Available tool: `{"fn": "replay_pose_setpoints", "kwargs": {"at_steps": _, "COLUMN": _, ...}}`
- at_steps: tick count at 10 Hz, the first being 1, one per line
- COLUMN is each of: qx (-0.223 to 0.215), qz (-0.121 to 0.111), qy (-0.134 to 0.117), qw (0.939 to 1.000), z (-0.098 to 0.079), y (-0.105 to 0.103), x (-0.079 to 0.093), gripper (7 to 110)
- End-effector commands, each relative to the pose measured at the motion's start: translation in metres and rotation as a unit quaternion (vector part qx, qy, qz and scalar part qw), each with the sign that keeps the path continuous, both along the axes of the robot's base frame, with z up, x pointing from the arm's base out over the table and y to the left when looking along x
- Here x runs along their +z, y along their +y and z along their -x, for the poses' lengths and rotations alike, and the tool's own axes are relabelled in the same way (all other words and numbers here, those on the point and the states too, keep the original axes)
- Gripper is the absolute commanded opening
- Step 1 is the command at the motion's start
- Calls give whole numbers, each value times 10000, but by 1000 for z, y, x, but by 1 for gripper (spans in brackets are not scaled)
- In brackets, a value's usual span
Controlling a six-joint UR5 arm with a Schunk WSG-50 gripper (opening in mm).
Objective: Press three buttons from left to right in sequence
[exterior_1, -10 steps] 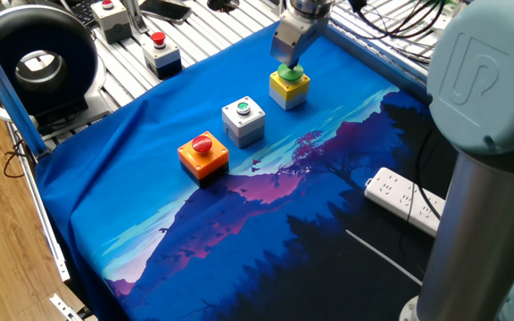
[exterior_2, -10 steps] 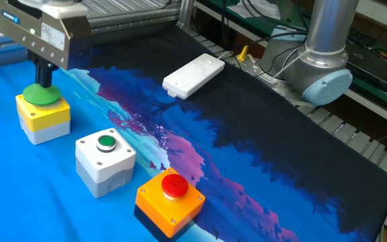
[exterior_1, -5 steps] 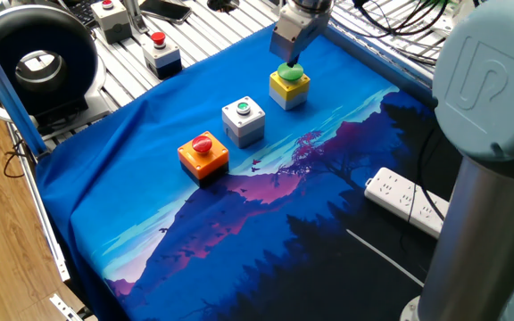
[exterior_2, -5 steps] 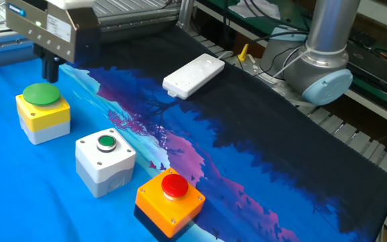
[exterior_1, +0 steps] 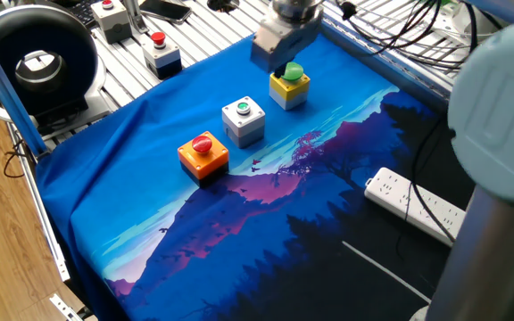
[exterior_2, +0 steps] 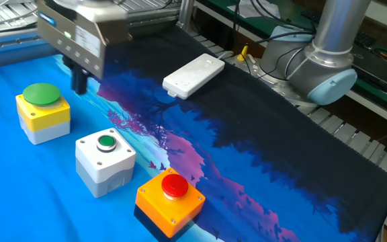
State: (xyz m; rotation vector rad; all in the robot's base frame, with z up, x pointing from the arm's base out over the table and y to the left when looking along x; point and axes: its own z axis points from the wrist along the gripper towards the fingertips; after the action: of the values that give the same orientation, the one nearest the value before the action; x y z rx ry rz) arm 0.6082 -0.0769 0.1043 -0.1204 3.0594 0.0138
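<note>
Closed and empty, the pincer [exterior_2: 79, 82] hangs above the yellow box [exterior_2: 43, 117], apart.

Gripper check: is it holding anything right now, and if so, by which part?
Nothing is held. The gripper hangs in the air beside the yellow box with the large green dome button, touching neither it nor anything else.
</note>
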Motion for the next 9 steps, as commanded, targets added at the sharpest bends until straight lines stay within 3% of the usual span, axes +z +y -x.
{"fn": "replay_pose_setpoints", "kwargs": {"at_steps": 1, "qx": -266, "qz": 144, "qy": 46, "qw": 9995, "z": 9, "y": 34, "x": -14, "gripper": 7}}
{"fn": "replay_pose_setpoints", "kwargs": {"at_steps": 6, "qx": -214, "qz": 158, "qy": 177, "qw": 9995, "z": 19, "y": 65, "x": -13, "gripper": 7}}
{"fn": "replay_pose_setpoints", "kwargs": {"at_steps": 9, "qx": -208, "qz": 175, "qy": 230, "qw": 9994, "z": 11, "y": 60, "x": -14, "gripper": 7}}
